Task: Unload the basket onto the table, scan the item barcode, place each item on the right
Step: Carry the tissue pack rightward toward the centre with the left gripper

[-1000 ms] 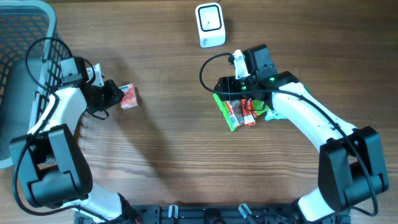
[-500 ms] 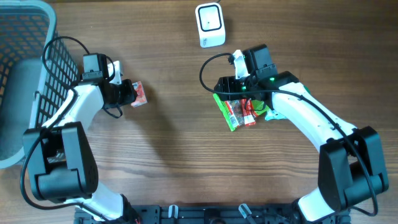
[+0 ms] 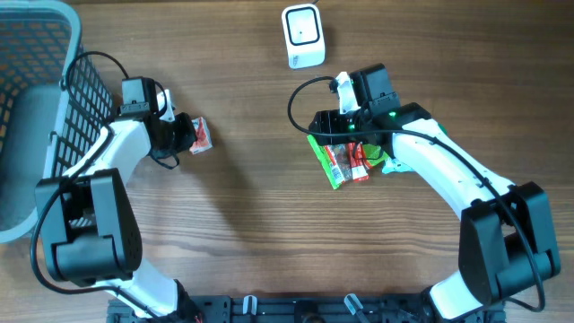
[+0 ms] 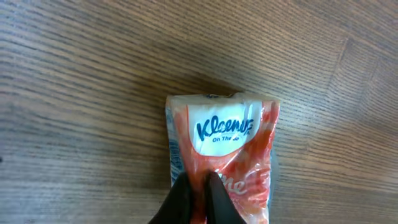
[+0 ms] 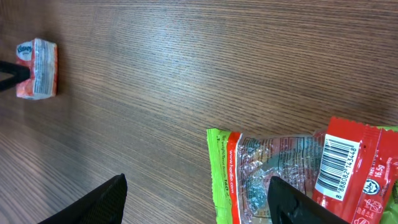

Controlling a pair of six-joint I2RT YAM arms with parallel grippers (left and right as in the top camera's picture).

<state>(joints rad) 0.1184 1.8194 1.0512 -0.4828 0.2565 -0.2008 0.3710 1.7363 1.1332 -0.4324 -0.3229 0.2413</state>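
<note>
The left fingers (image 4: 185,191) are pinched shut on the near edge of the Kleenex pack (image 4: 224,130), which extends ahead of them, label up, over the wooden surface (image 4: 74,74). The right fingers (image 5: 102,202) stand wide above the snack packets (image 5: 280,168), with the scanner (image 3: 303,36) beyond them.

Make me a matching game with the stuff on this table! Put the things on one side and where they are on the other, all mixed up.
Things:
1. tissue pack
2. white scanner
3. grey basket
4. snack packets

Places:
A. on the table right by the open right gripper
B. at the far left edge of the overhead view
C. at the top middle of the table
D. pinched by the shut left gripper

Pairs: 1-D, 2-C, 3-B, 4-A
</note>
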